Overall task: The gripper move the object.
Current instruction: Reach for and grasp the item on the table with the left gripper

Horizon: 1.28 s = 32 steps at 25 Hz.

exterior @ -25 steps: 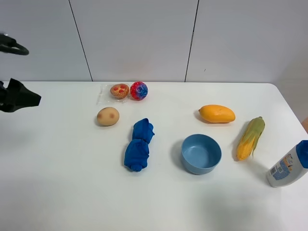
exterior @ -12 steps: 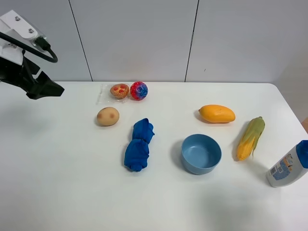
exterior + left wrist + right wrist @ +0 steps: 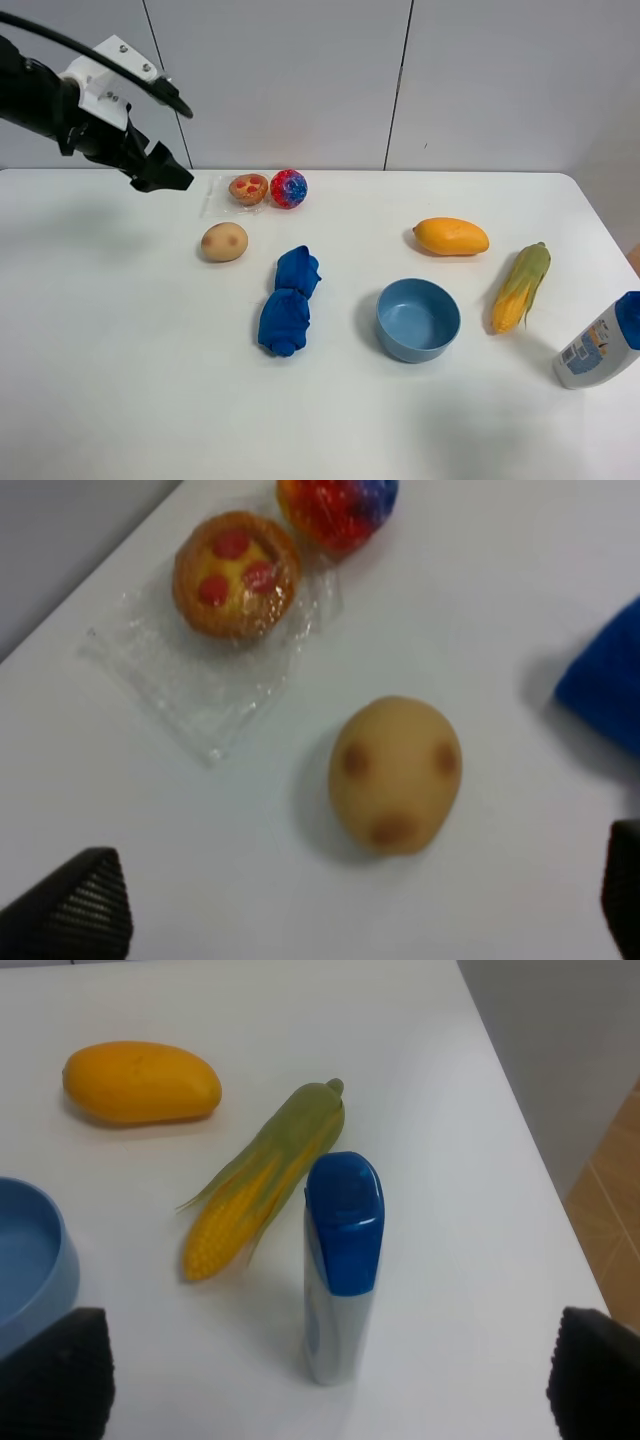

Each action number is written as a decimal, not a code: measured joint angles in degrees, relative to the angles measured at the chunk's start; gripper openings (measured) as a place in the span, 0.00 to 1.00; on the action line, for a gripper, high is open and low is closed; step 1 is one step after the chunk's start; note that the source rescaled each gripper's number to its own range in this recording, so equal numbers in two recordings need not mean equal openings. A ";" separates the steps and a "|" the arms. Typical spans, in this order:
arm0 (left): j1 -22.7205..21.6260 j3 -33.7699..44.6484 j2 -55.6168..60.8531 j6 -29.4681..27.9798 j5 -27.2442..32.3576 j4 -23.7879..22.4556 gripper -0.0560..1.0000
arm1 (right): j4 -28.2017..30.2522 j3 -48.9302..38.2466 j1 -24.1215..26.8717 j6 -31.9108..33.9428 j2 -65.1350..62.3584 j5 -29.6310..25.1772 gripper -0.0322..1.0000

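The pastry (image 3: 249, 187) is lying sealed in its clear wrapper (image 3: 190, 690) at the table's (image 3: 120, 350) far side, just left of the ball (image 3: 288, 187), with the potato (image 3: 224, 241) nearer. The blue bowl (image 3: 418, 319) is showing only its bare inside. The left gripper (image 3: 165, 172) is hovering left of the pastry and slanting down toward it, jaws spread wide and grasping nothing. The right gripper (image 3: 328, 1385) is also gaping, facing the upright bottle (image 3: 340, 1260).

place: lab test bench | evidence: white table (image 3: 120, 380), plain grey wall panels (image 3: 280, 80)
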<state>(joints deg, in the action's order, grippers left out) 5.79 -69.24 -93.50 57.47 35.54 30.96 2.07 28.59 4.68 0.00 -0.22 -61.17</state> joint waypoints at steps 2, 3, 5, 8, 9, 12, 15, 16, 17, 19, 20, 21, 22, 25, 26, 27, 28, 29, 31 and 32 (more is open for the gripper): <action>0.46 -3.78 -3.59 -4.07 0.20 0.00 0.92 | 0.00 0.00 0.00 0.00 0.00 0.00 1.00; 0.61 -5.70 -5.43 -6.31 0.31 0.05 0.92 | 0.00 0.00 0.00 0.00 0.00 0.00 1.00; 0.82 -9.10 -8.77 -10.22 0.51 0.15 0.92 | 0.00 0.00 0.00 0.00 0.00 0.00 1.00; 1.05 -13.77 -13.25 -13.83 0.51 0.15 0.93 | 0.00 0.00 0.00 0.00 0.00 0.00 1.00; 1.12 -15.28 -14.59 -14.47 0.51 0.15 0.93 | 0.00 0.00 0.00 0.00 0.00 0.00 1.00; 1.12 -19.01 -17.72 -15.15 0.45 0.15 0.96 | 0.00 0.00 0.00 0.00 0.00 0.00 1.00; 1.12 -21.06 -19.87 -15.29 0.29 -0.19 0.96 | 0.00 0.00 0.00 0.00 0.00 0.00 1.00; 1.12 -21.30 -20.38 -15.29 0.06 -0.46 0.96 | 0.00 0.00 0.00 0.00 0.00 0.00 1.00; 1.12 -21.51 -20.86 -15.29 -0.16 -0.82 0.96 | 0.00 0.00 0.00 0.00 0.00 0.00 1.00; 1.12 -21.56 -21.62 -15.29 -1.01 -1.44 0.96 | 0.00 0.00 0.00 0.00 0.00 0.00 1.00; 1.12 -21.56 -21.94 -15.04 -1.26 -1.60 0.96 | 0.00 0.00 0.00 0.00 0.00 0.00 1.00; 1.12 -21.56 -22.24 -14.50 -1.50 -1.76 0.96 | 0.00 0.00 0.00 0.00 0.00 0.00 1.00; 1.20 -21.56 -22.49 -13.56 -1.64 -1.91 0.96 | 0.00 0.00 0.00 0.00 0.00 0.00 1.00; 1.77 -21.56 -23.14 -10.15 -2.03 -2.88 0.96 | 0.00 0.00 0.00 0.00 0.00 0.00 1.00; 2.15 -21.56 -23.39 -8.81 -2.09 -3.13 0.96 | 0.00 0.00 0.00 0.00 0.00 0.00 1.00; 2.46 -21.56 -23.83 -7.58 -2.16 -3.48 0.96 | 0.00 0.00 0.00 0.00 0.00 0.00 1.00; 2.95 -21.56 -24.20 -5.89 -2.32 -3.66 0.96 | 0.00 0.00 0.00 0.00 0.00 0.00 1.00; 3.47 -21.56 -24.71 -3.98 -2.58 -3.91 0.96 | 0.00 0.00 0.00 0.00 0.00 0.00 1.00; 4.45 -21.56 -25.95 -0.48 -2.71 -3.98 0.96 | 0.00 0.00 0.00 0.00 0.00 0.00 1.00; 4.97 -21.56 -26.59 1.14 -2.99 -3.98 0.96 | 0.00 0.00 0.00 0.00 0.00 0.00 1.00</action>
<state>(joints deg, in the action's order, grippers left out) 10.76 -90.80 -120.09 58.61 32.55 26.98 2.07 28.59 4.68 0.00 -0.22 -61.17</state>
